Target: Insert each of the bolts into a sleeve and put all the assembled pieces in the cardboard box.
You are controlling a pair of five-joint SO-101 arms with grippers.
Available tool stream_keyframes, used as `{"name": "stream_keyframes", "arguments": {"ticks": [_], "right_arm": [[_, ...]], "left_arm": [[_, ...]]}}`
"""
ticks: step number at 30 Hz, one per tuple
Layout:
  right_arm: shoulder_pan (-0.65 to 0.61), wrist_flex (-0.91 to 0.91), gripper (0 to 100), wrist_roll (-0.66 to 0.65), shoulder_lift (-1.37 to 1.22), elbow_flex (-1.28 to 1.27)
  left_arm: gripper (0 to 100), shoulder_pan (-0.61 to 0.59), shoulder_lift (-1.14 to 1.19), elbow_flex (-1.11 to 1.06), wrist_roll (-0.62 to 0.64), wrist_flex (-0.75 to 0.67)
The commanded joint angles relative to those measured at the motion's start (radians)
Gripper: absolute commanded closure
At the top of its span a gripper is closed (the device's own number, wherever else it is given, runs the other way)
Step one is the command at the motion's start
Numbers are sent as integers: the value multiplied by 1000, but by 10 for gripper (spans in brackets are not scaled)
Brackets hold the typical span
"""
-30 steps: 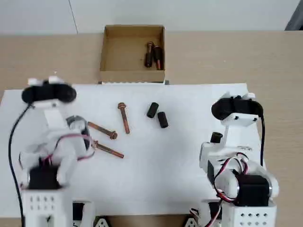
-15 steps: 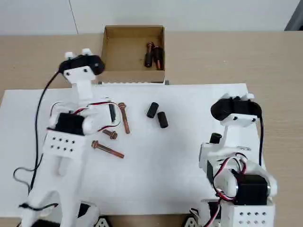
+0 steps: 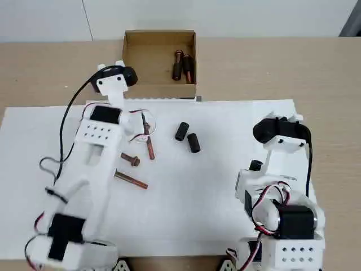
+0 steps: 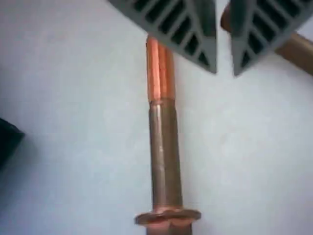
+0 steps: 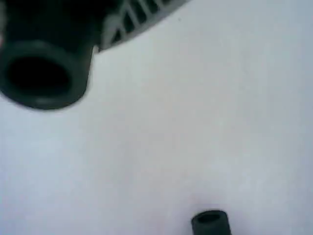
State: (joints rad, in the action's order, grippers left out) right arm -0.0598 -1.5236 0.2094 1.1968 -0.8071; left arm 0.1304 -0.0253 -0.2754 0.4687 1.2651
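Note:
Three copper bolts lie loose on the white sheet: one pointing toward the box, a short-looking one and a long one. My left gripper hovers open over the first bolt, its jaws a narrow gap apart beside the threaded tip, nothing between them. Two black sleeves lie mid-sheet. My right gripper is shut on a third sleeve, held above the sheet at the right. The cardboard box holds assembled pieces.
The box stands just beyond the sheet's far edge on the wooden table. A second bolt and a dark sleeve edge flank the left gripper. A loose sleeve lies ahead of the right one.
My left arm has swung out from the near left, across the sheet, to above the bolt nearest the box. The right arm with its sleeve has barely moved.

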Motion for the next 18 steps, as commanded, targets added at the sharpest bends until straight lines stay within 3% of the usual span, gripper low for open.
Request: {"name": "stream_keyframes", "arguments": {"ticks": [1,9,18], "right_arm": [[4,16,995,11,10,5],[5,16,995,11,10,3],[8,21,995,11,10,-11]], "left_arm": [[993,0,77,130,5,48],[986,-18,267,329,0,97],[892,-18,437,526,0,218]]}}
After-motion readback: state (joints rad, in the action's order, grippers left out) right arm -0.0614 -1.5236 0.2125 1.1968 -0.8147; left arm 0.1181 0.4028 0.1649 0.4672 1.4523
